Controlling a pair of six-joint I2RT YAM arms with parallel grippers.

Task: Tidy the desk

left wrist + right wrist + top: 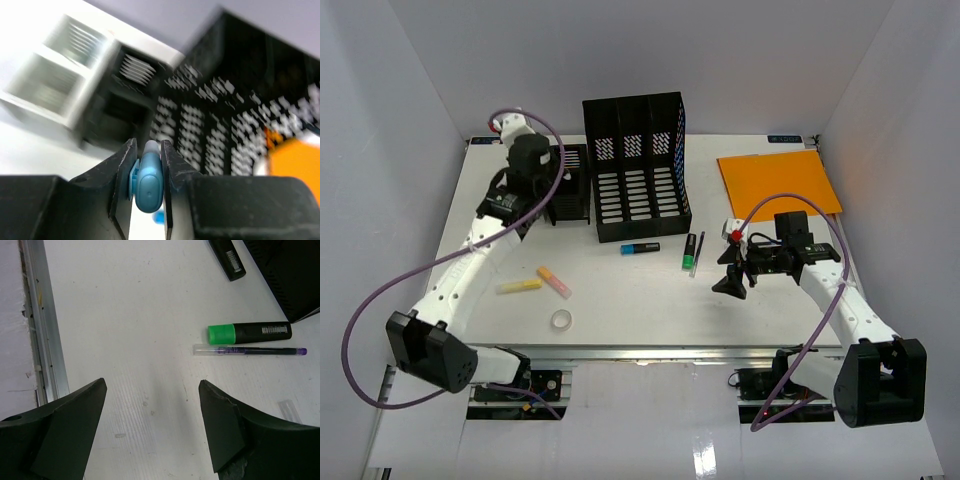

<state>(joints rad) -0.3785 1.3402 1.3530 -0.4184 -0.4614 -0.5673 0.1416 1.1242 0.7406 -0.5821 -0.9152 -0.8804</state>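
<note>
The white desk [650, 300] carries scattered stationery. My left gripper [148, 145] is shut on a blue marker [149, 182], held above the desk at the back left [542, 168], beside a small black organizer [570, 185]. My right gripper [152, 385] is open and empty, low over bare desk at the right [735, 278]. A green highlighter [249, 333] and a thin purple pen [250, 350] lie just beyond its fingers. A blue-capped highlighter [640, 248], a yellow highlighter [519, 286], an orange-pink highlighter [554, 281] and a tape roll [561, 320] lie on the desk.
A tall black mesh file holder [635, 165] stands at the back centre. An orange folder [778, 183] lies at the back right. The metal rail [42, 325] runs along the front edge. Pale grey walls enclose the desk.
</note>
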